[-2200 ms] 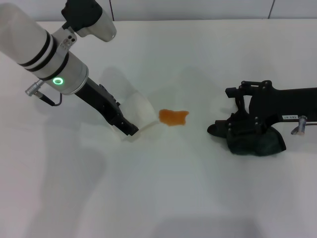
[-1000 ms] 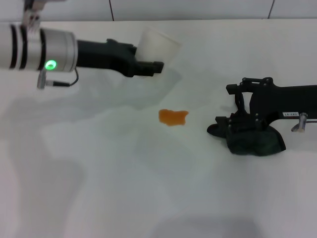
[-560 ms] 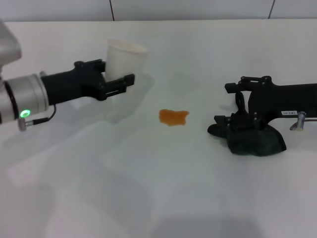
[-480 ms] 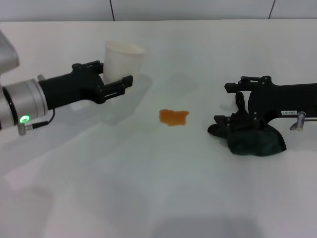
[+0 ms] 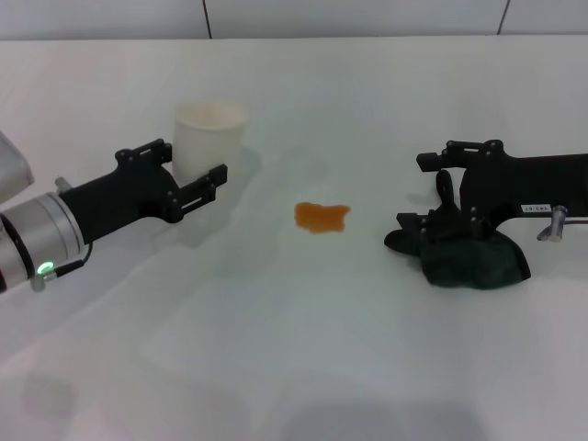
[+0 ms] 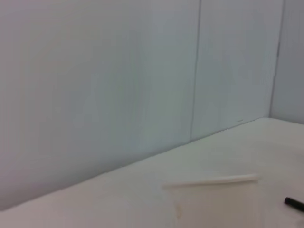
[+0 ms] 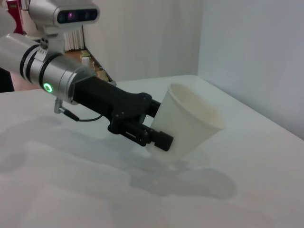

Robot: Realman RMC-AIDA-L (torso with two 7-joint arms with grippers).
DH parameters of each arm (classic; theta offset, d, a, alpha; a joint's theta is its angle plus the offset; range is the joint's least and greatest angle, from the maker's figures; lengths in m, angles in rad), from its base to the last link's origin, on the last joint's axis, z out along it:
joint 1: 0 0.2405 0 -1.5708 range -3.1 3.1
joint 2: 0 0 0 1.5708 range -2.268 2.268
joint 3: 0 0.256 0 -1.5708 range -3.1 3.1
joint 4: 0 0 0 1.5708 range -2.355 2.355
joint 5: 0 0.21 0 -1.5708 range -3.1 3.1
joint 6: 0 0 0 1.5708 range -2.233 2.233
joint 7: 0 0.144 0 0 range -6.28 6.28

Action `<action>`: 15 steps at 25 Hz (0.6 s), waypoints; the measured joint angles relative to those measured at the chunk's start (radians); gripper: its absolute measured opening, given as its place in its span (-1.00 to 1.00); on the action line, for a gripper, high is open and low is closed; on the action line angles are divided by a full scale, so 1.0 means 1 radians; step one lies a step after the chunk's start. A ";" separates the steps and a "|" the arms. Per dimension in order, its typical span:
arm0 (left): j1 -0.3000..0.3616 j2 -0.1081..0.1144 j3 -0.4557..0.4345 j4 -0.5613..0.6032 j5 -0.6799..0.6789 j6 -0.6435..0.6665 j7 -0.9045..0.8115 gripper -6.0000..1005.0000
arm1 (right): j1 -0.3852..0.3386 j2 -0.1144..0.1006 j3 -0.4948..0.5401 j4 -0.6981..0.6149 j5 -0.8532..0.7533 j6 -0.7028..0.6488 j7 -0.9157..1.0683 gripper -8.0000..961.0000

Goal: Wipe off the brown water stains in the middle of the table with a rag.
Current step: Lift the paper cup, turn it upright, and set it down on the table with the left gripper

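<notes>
The left gripper (image 5: 197,175) holds the white paper cup (image 5: 209,138) clear of the brown water stains (image 5: 322,217) mid-table (image 5: 303,349). The right gripper (image 5: 441,225) is on the dark rag (image 5: 473,260) at the robot's right — its jaws are open, not clamped. To wipe well, grip firmly, then drag the rag flat across the blotch.
</notes>
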 joint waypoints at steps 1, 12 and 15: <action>0.005 0.000 0.000 0.005 -0.001 -0.007 0.002 0.24 | 0.000 0.000 0.000 0.000 0.000 0.000 0.000 0.81; 0.046 0.000 0.000 0.083 -0.047 -0.099 0.165 0.24 | 0.000 0.000 -0.002 0.000 0.000 -0.001 0.000 0.81; 0.046 0.000 0.000 0.104 -0.050 -0.134 0.207 0.24 | 0.000 0.000 -0.004 0.000 0.000 -0.001 0.000 0.81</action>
